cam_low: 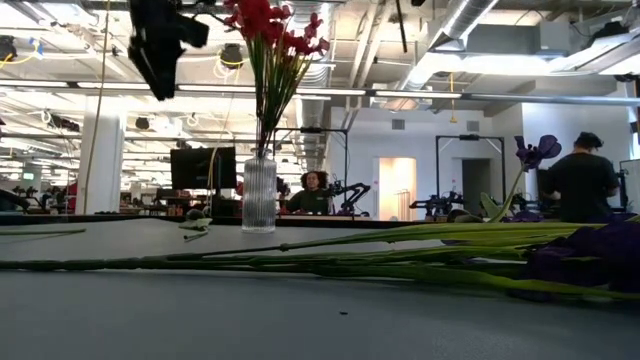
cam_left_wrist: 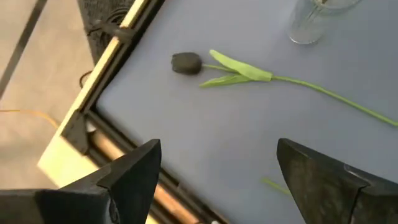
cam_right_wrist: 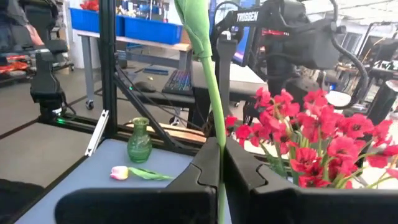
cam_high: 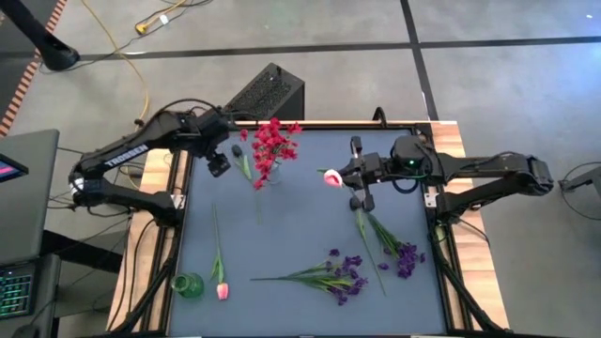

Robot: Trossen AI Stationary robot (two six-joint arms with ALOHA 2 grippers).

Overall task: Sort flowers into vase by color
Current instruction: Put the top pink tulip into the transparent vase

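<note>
My right gripper (cam_high: 344, 177) (cam_right_wrist: 219, 163) hovers over the table's right-centre, shut on a pink tulip (cam_high: 331, 176). A clear glass vase (cam_low: 259, 195) with red blossom sprays (cam_high: 273, 143) stands near the far edge. My left gripper (cam_high: 218, 166) (cam_left_wrist: 217, 158) is open in the air just left of that vase, above a dark-budded flower (cam_left_wrist: 185, 63) lying flat. A second pink tulip (cam_high: 219, 272) lies beside a small green vase (cam_high: 188, 285) at the near left. Two purple bunches (cam_high: 340, 278) (cam_high: 402, 255) lie flat at the near right. My right gripper pinches the pink tulip's thin green stem (cam_right_wrist: 216, 118) between its two fingers (cam_right_wrist: 249, 171). The fingers come level from the table's right and lie across the stem. The tulip stands upright and is lifted clear of the table; the stem runs on down below the fingers.
A raised frame (cam_high: 180, 211) borders the dark table mat. A black box (cam_high: 268, 92) sits beyond the far edge. Long stems (cam_low: 300, 262) cross the near part of the table. Bare mat lies between the clear vase and the purple bunches. People stand in the room behind.
</note>
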